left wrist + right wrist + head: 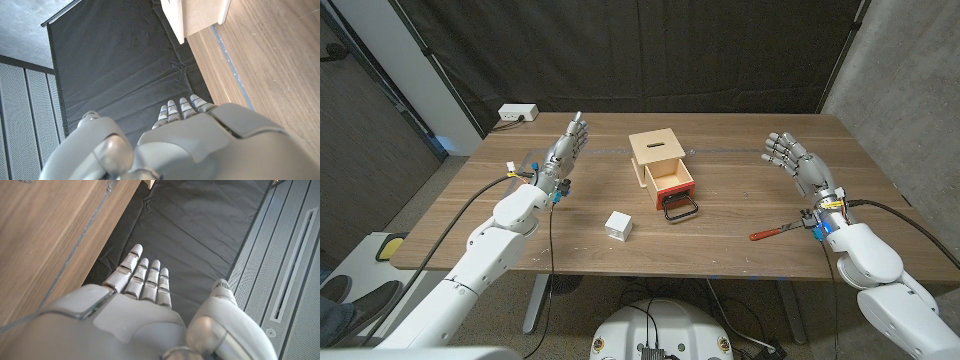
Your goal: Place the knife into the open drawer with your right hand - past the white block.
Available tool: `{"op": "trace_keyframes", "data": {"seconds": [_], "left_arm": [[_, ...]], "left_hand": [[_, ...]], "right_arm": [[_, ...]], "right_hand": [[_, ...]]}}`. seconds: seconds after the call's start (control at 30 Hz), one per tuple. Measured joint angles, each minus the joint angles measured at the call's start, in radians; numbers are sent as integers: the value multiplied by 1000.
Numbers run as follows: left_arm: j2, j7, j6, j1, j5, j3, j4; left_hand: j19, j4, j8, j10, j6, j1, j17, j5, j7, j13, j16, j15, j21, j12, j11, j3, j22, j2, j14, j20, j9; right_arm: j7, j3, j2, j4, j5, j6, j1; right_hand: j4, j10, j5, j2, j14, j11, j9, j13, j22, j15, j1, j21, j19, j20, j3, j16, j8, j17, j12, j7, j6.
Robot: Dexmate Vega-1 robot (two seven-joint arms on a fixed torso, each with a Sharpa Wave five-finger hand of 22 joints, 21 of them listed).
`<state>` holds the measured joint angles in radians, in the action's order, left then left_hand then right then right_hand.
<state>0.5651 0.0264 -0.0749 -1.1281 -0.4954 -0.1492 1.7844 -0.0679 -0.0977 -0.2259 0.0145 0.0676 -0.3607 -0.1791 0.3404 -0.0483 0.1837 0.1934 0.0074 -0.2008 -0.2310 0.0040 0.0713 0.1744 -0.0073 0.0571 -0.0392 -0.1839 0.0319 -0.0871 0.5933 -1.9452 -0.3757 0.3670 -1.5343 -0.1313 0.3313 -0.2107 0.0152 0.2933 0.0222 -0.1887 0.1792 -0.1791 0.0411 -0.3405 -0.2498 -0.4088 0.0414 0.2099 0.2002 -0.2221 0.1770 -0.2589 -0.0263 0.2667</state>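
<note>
A knife (pixel 777 231) with a red handle lies on the table near the front right, close under my right wrist. A small wooden box (pixel 657 155) stands mid-table with its red-lined drawer (pixel 673 186) pulled open toward me, a black handle at its front. A white block (pixel 618 225) sits in front of the box, slightly to its left. My right hand (pixel 790 155) is raised above the table to the right of the box, fingers straight and apart, holding nothing. My left hand (pixel 565 148) is raised left of the box, fingers extended, empty.
A white power strip (pixel 518 113) lies at the table's back left corner. A black curtain hangs behind the table. The box's corner (pixel 197 17) appears in the left wrist view, beside bare wood.
</note>
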Motion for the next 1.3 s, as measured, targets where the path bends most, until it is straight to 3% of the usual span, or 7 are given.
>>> {"op": "trace_keyframes", "data": {"seconds": [0.23, 0.6, 0.8, 1.0, 1.2, 1.3], "left_arm": [[3, -1, 12, 4, -5, 3, 5], [2, -1, 26, 16, 1, -12, 10], [0, 6, 31, 18, 9, -18, 14], [-1, 13, 35, 19, 15, -21, 18], [-2, 15, 36, 21, 16, -22, 19], [-2, 16, 37, 24, 17, -23, 19]], "left_hand": [[-3, 0, 0, -3, -6, 0, 0, -4, -5, 0, 0, 0, 0, 0, 3, 0, 0, 1, 0, 3, 0], [-6, 3, 0, -10, -14, 1, 0, -4, 4, 0, 0, 0, 0, 0, -4, 3, 0, 17, 0, 6, 0], [-6, 3, 0, -10, -14, 1, 0, -8, 4, 0, 0, 0, 0, 0, -4, 3, 0, 17, 0, 6, 0], [-6, 3, 0, -10, -18, 1, 0, -8, 7, 0, 0, -2, 0, 0, -4, 3, 0, 17, -2, 6, 0], [-6, 3, 0, -10, -18, -11, 0, -8, 7, 0, 0, -4, 0, 0, -4, 3, 0, 11, -4, 6, 0], [-6, 3, 0, -10, -18, -11, 0, -8, 7, 0, 0, -4, 0, 0, -4, 3, 0, 11, -4, 6, 0]], "right_arm": [[27, -41, -4, -40, 44, -3, -61], [47, -100, -25, -87, 95, -3, -135], [47, -124, -35, -103, 112, -7, -162], [52, -142, -48, -118, 138, -10, -181], [64, -152, -58, -130, 176, -17, -194], [71, -160, -63, -139, 196, -23, -205]], "right_hand": [[-7, -6, 0, 13, 10, 16, 0, 0, -5, -1, -13, 1, -3, 3, 7, 0, 0, 0, 4, -18, 18], [-11, 7, 0, 9, 39, 4, 0, 0, -5, 0, -28, 7, -16, 5, 11, 0, 0, 0, 4, -11, 28], [-11, 12, 0, 7, 39, 9, 0, 0, -5, 0, -30, 7, -16, 5, 11, 0, 0, 0, 4, -11, 28], [-11, 27, 0, 13, 87, 13, -3, 0, -5, 1, -40, 0, -66, 5, 11, 4, 0, 3, 4, -16, 34], [-11, 33, 0, 10, 91, 18, -5, 0, -5, 5, -43, 0, -73, 5, 12, 8, 4, 2, 4, -20, 37], [-28, 42, -2, 22, 95, 27, -5, 0, -5, 3, -81, 0, -74, 6, 28, 8, 4, 1, 7, -29, 46]]}}
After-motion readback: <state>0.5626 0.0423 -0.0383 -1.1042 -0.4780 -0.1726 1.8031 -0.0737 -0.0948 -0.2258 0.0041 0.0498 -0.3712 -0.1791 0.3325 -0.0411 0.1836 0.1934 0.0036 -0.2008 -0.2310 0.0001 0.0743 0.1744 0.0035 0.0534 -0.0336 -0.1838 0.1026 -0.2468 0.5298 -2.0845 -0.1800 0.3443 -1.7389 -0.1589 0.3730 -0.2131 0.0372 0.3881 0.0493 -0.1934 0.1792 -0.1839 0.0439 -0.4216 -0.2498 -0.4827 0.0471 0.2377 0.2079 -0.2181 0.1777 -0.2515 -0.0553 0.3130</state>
